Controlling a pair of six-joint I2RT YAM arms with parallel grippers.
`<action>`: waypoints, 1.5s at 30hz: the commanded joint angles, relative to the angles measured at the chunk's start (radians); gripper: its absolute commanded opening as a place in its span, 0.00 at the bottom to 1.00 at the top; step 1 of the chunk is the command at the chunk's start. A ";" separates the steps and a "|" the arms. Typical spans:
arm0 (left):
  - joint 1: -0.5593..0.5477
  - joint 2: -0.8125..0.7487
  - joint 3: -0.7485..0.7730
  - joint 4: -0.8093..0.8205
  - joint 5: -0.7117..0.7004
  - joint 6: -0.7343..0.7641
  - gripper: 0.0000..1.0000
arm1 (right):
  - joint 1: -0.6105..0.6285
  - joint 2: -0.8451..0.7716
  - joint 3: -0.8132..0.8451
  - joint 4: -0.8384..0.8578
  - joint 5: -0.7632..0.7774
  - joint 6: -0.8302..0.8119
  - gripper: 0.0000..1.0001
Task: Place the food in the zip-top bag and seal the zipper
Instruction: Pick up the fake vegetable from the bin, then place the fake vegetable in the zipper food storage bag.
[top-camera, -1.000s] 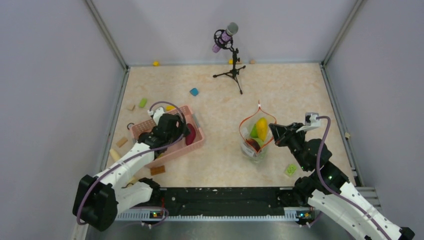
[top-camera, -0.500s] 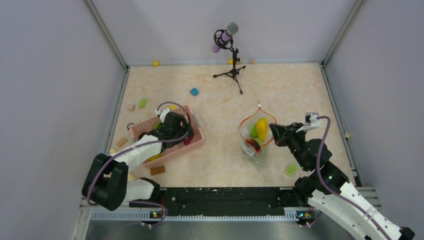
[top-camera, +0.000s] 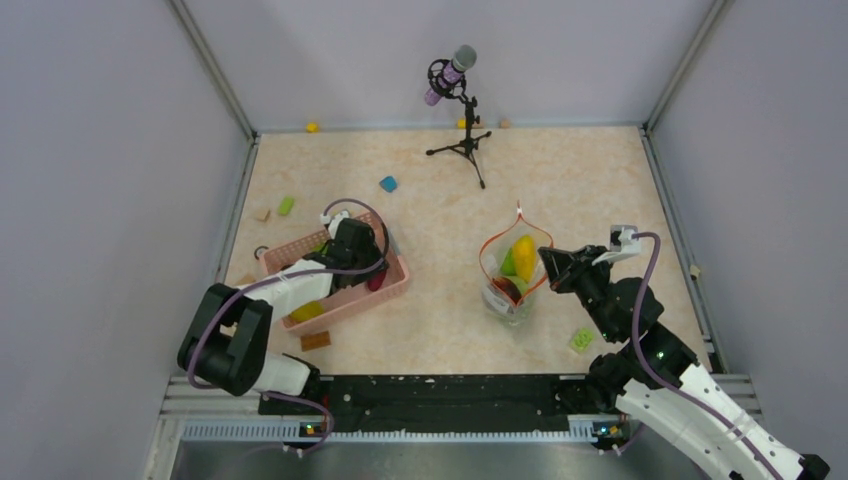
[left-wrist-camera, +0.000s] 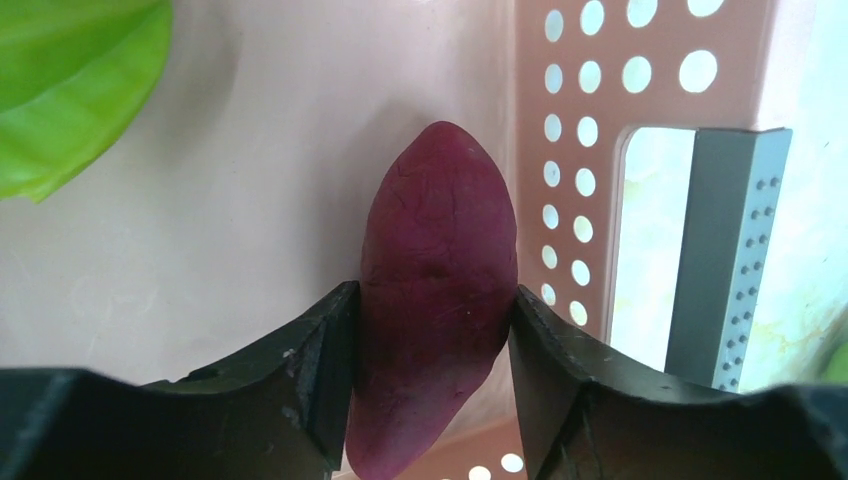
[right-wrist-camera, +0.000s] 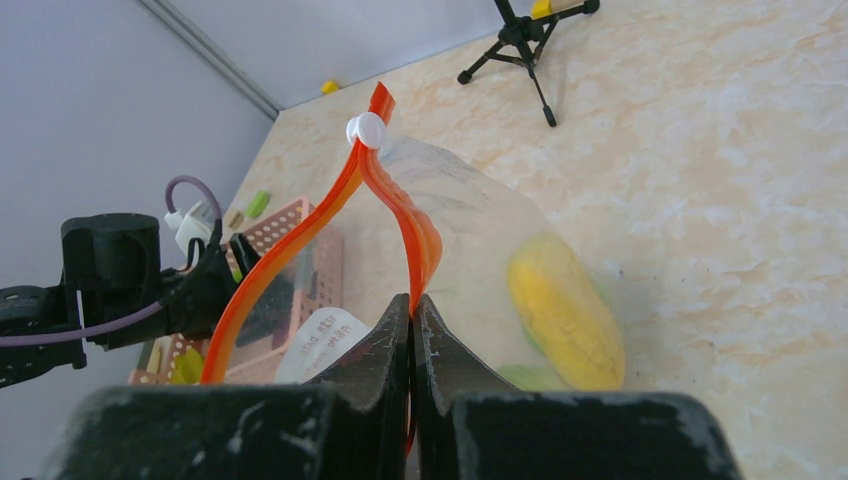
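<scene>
We see one maroon piece (left-wrist-camera: 440, 250) in the pink basket (left-wrist-camera: 570, 120), our left gripper (left-wrist-camera: 432, 330) clamping it; one open bag (right-wrist-camera: 470, 220) holds one yellow piece (right-wrist-camera: 565, 310) and perhaps two green ones (top-camera: 508, 266), its zipper (right-wrist-camera: 395, 205) pinched by our right gripper (right-wrist-camera: 412, 310)

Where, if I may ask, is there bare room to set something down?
Bare tabletop lies between the pink basket and the zip-top bag, and beyond the bag toward the microphone stand. Small blocks crowd the basket's left.
</scene>
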 joint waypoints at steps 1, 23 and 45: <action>0.007 0.013 0.020 -0.014 0.012 0.011 0.51 | 0.001 0.003 -0.003 0.044 0.022 -0.015 0.00; 0.007 -0.425 0.055 -0.130 0.040 0.069 0.00 | 0.001 0.004 -0.004 0.047 0.015 -0.015 0.00; -0.446 -0.175 0.483 0.149 0.512 0.370 0.00 | 0.001 0.006 0.006 0.043 -0.031 -0.041 0.00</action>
